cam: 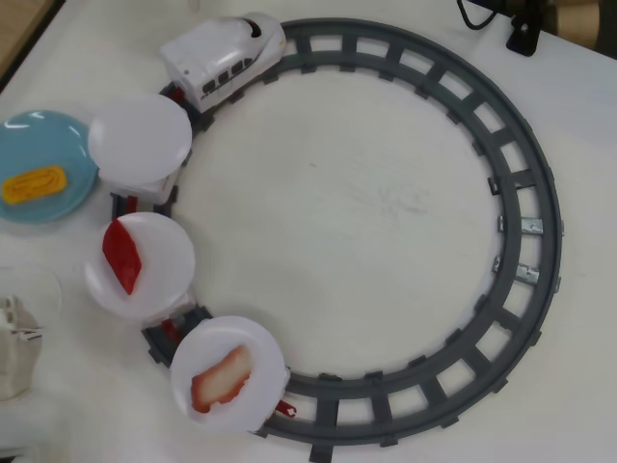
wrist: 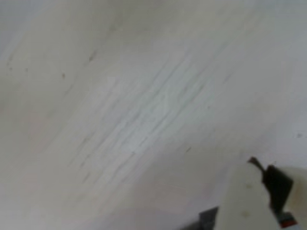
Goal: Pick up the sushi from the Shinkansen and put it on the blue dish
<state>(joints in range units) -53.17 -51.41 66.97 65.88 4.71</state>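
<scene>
Sushi (cam: 34, 183) already lying on the blue dish (cam: 67, 207) at the table's left edge, clear of the Shinkansen (cam: 222, 58). Gripper state impossible to tell. Best: retreat high, brushing nothing.

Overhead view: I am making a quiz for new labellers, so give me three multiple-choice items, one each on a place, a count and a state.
1. Where is the sushi?
A. on the blue dish
B. on a white plate
C. on the track
2. How many white plates does the Shinkansen pull?
A. one
B. three
C. five
3. The white plate nearest the train is:
A. empty
B. holding a red piece
C. overturned
Key: 1 A, the yellow piece lies on the blue plate; 2 B, three show behind it; 3 A, nothing lies on it.
</scene>
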